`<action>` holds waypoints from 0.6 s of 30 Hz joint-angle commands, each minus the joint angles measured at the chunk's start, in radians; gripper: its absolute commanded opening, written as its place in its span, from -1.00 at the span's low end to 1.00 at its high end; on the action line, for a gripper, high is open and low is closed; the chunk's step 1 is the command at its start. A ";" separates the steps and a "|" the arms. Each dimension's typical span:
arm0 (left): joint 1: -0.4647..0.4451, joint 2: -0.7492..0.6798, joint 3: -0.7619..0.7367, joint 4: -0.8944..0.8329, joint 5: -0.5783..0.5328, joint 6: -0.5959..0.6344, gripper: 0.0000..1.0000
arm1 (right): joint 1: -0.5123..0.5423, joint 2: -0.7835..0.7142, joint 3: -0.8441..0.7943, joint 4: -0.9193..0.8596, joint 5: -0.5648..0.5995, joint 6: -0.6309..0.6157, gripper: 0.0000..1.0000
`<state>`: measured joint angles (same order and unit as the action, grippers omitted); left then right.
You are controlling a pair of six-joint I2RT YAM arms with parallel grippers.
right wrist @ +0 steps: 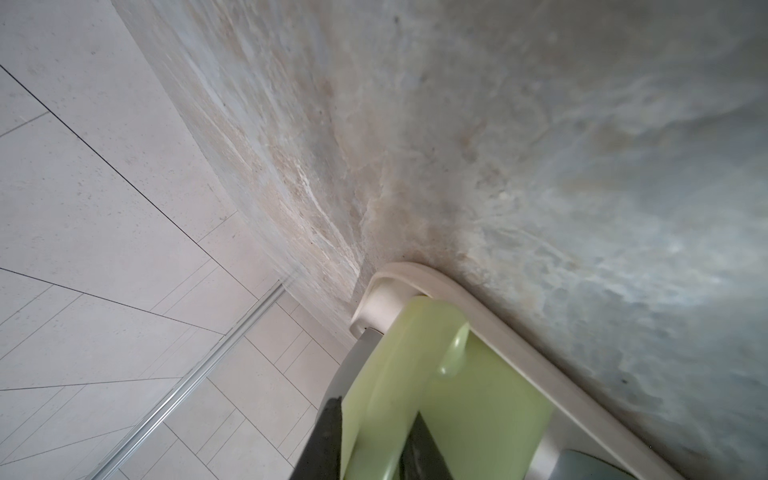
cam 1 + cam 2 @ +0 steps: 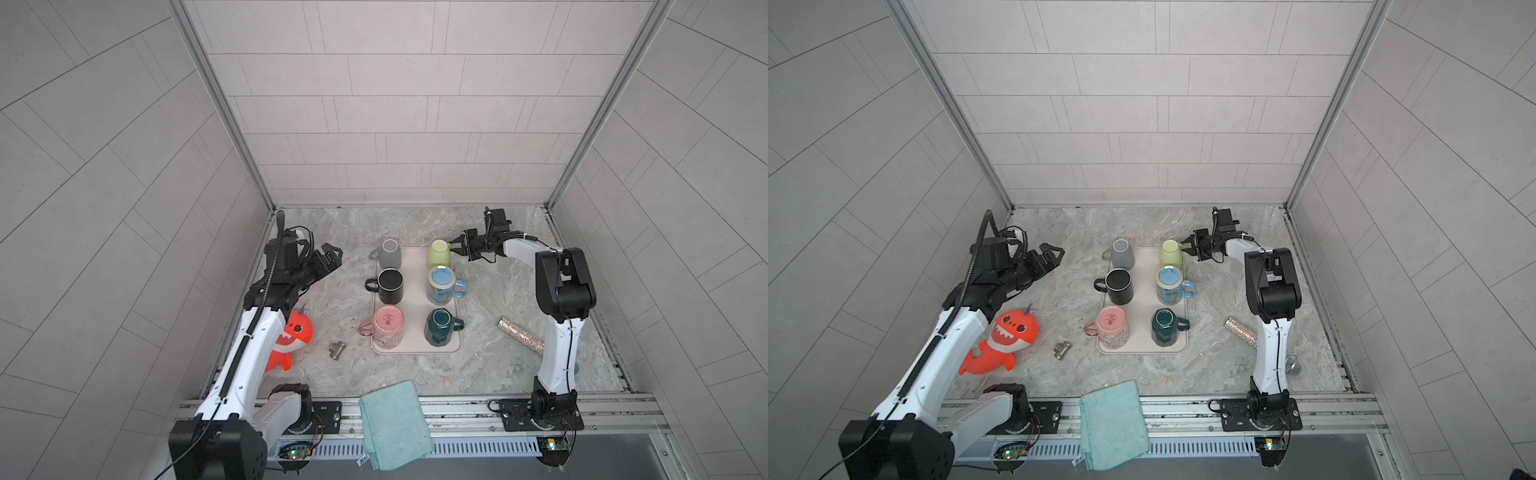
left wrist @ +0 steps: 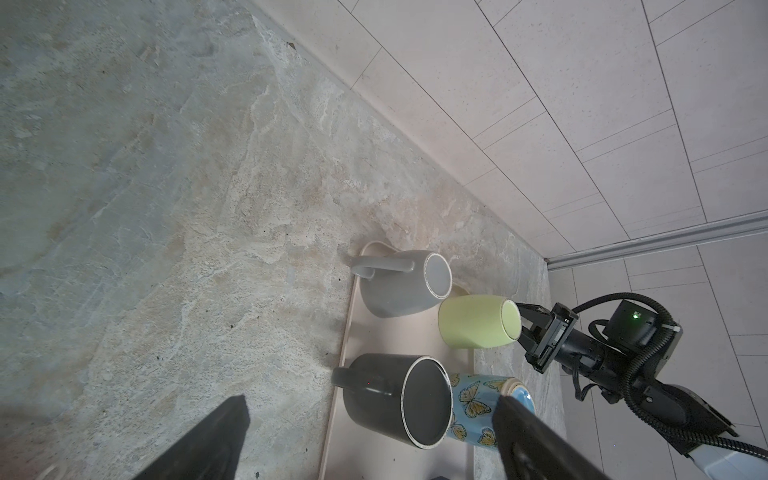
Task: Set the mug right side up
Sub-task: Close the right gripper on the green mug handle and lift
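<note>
My right pincer (image 2: 456, 246) is at the green mug (image 2: 439, 254). The mug stands upside down, flat bottom up, in the far right corner of the pink tray (image 2: 415, 291). Its mouth is down on the tray. Its handle sticks out to the right, toward my arm. In my right wrist view, my two black fingers (image 1: 328, 436) sit tight on both sides of the handle. So this pincer is narrow and holds the mug by its handle.

Five more mugs share the tray. The grey mug (image 2: 390, 253) is just beside the green one, bottom up too. Nearer to me stand the black mug (image 2: 390, 285) and the blue mug (image 2: 441, 286). Nearest are the pink mug (image 2: 387, 331) and the dark green mug (image 2: 439, 328).

My left pincer (image 2: 330, 257) is wide and holds nothing. It hangs over the table (image 2: 345, 232) on the left, apart from the tray. An orange shark toy (image 2: 1013, 332) lies by my left arm.
</note>
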<state>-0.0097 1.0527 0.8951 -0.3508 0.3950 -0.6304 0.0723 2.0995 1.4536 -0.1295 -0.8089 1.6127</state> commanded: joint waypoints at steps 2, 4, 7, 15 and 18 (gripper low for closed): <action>-0.006 -0.001 0.008 -0.004 -0.013 0.017 0.97 | 0.004 0.028 0.027 0.034 0.014 0.057 -0.54; -0.006 -0.001 0.011 -0.007 -0.014 0.021 0.97 | 0.004 0.033 0.034 0.035 0.012 0.056 -0.55; -0.005 -0.001 0.011 -0.010 -0.017 0.024 0.97 | 0.004 0.040 0.045 0.040 0.008 0.056 -0.58; -0.006 -0.002 0.012 -0.016 -0.022 0.028 0.97 | 0.004 0.044 0.079 0.053 0.011 0.050 -0.64; -0.005 0.000 0.012 -0.016 -0.022 0.028 0.97 | 0.004 0.048 0.092 0.053 0.007 0.052 -0.73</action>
<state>-0.0097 1.0527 0.8951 -0.3569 0.3809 -0.6197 0.0795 2.1361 1.5108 -0.0998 -0.8280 1.6341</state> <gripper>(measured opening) 0.984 0.146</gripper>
